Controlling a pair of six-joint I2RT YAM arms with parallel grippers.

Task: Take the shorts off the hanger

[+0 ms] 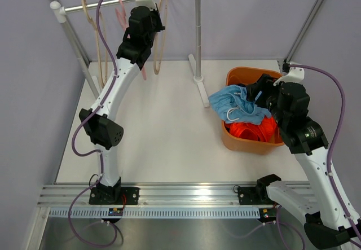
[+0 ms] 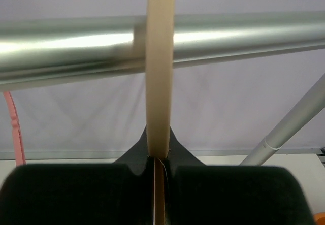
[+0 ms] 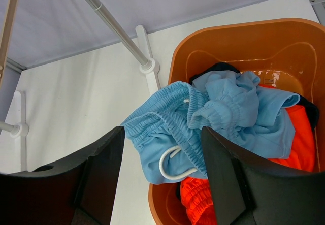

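white table (image 1: 163, 143) between grey fabric walls (image 1: 254, 18), shorts (image 1: 240, 106) in orange basket (image 1: 248, 144)

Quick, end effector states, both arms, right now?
Left end effector: closed on the cream hanger at the rail.
Right end effector: open, empty, over the light blue shorts in the orange basket.
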